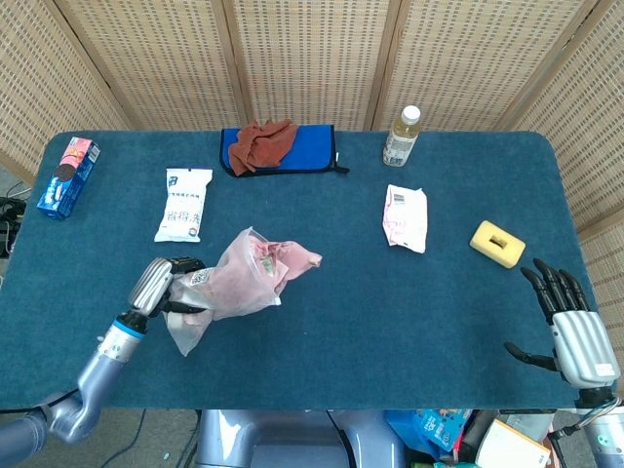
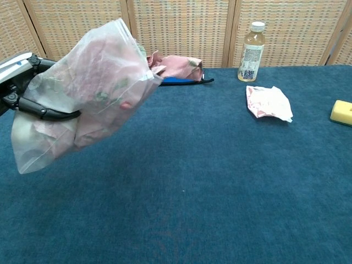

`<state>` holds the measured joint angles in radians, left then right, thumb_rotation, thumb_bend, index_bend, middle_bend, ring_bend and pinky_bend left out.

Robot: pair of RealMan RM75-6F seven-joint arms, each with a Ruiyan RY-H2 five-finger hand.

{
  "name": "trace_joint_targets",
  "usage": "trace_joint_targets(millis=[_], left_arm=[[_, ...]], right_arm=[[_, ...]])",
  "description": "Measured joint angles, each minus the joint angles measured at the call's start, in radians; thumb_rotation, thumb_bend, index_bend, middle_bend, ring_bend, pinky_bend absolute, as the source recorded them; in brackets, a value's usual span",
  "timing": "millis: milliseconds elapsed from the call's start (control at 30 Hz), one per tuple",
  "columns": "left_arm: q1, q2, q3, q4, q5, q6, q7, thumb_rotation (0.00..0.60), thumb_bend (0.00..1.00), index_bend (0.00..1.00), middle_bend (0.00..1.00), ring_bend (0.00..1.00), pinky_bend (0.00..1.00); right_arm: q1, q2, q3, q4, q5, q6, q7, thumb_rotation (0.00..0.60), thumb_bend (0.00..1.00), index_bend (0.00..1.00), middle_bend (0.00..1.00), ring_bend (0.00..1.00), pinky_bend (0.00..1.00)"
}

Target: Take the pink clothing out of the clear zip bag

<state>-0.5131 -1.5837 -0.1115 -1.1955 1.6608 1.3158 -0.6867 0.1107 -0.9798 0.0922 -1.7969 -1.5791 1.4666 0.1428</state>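
My left hand (image 1: 161, 285) (image 2: 22, 82) grips the clear zip bag (image 1: 229, 283) (image 2: 82, 88) and holds it up above the table, its open mouth pointing right. The pink clothing (image 1: 291, 256) (image 2: 176, 65) is mostly inside the bag, with one end sticking out of the mouth. My right hand (image 1: 575, 331) hangs open at the table's near right corner, far from the bag, holding nothing. The chest view does not show it.
On the blue table (image 1: 341, 322) lie a white packet (image 1: 182, 203), a blue pouch with a rust cloth (image 1: 278, 146), a bottle (image 1: 401, 136) (image 2: 251, 51), a pink-white packet (image 1: 406, 216) (image 2: 268, 103), a yellow sponge (image 1: 497, 243) (image 2: 342, 112) and a blue box (image 1: 66, 175).
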Motion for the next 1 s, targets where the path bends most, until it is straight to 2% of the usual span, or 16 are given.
trace_joint_targets(millis=[133,233,333,467,700,867,1000], left_arm=[[-0.033,-0.038,-0.012,0.024,0.01,0.005,0.013,0.6,0.23,0.68,0.66,0.58,0.56],[-0.064,-0.084,-0.021,0.052,0.021,0.009,0.035,0.6,0.23,0.69,0.66,0.58,0.56],[-0.088,-0.13,-0.033,0.083,0.031,0.035,0.05,0.6,0.23,0.69,0.66,0.58,0.56],[-0.114,-0.181,-0.049,0.106,0.043,0.085,0.061,0.6,0.23,0.7,0.66,0.59,0.56],[-0.155,-0.22,-0.071,0.086,0.043,0.107,0.101,0.6,0.23,0.7,0.66,0.59,0.56],[-0.169,-0.219,-0.07,0.046,0.034,0.093,0.15,0.6,0.23,0.7,0.66,0.59,0.56],[-0.179,-0.22,-0.076,0.007,0.011,0.074,0.176,0.6,0.23,0.7,0.66,0.59,0.56]], right_arm=[[0.033,0.049,0.017,-0.027,-0.013,-0.024,0.121,0.6,0.01,0.08,0.0,0.0,0.0],[0.072,0.095,0.035,-0.061,-0.008,-0.068,0.217,0.6,0.06,0.13,0.0,0.0,0.0],[0.11,0.142,0.053,-0.097,0.009,-0.125,0.315,0.6,0.1,0.15,0.0,0.0,0.0],[0.168,0.22,0.078,-0.152,0.037,-0.217,0.415,0.6,0.11,0.16,0.0,0.0,0.0],[0.246,0.299,0.116,-0.254,0.083,-0.313,0.454,0.6,0.12,0.18,0.0,0.0,0.0],[0.278,0.318,0.134,-0.31,0.101,-0.351,0.451,0.6,0.12,0.26,0.0,0.0,0.0],[0.303,0.33,0.146,-0.348,0.113,-0.381,0.457,0.6,0.13,0.29,0.0,0.0,0.0]])
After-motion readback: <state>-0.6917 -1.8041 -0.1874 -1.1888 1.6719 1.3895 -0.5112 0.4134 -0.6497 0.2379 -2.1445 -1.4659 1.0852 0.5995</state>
